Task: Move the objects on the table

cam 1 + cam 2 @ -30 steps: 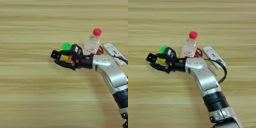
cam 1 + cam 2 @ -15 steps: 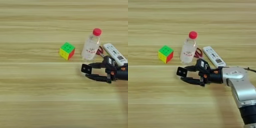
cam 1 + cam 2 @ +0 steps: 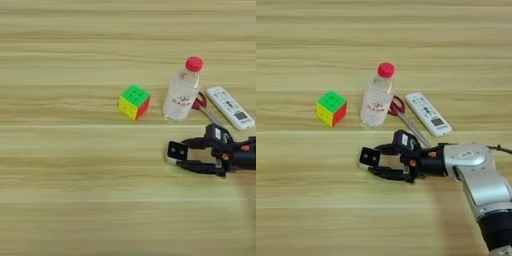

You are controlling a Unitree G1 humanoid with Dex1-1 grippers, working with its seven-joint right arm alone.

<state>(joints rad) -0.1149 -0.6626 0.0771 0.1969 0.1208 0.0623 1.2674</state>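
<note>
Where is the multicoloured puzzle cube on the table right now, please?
The multicoloured puzzle cube sits left of centre in the right eye view and about at the centre in the left eye view, left of the clear plastic bottle with the red cap, apart from it and untouched by the gripper.

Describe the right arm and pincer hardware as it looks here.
The forearm is a smooth silver-grey shell, with a black ribbed joint section toward the bottom edge. The pincer is black with two long fingers and small orange accents at the wrist. A thin dark cable trails off right.
</note>
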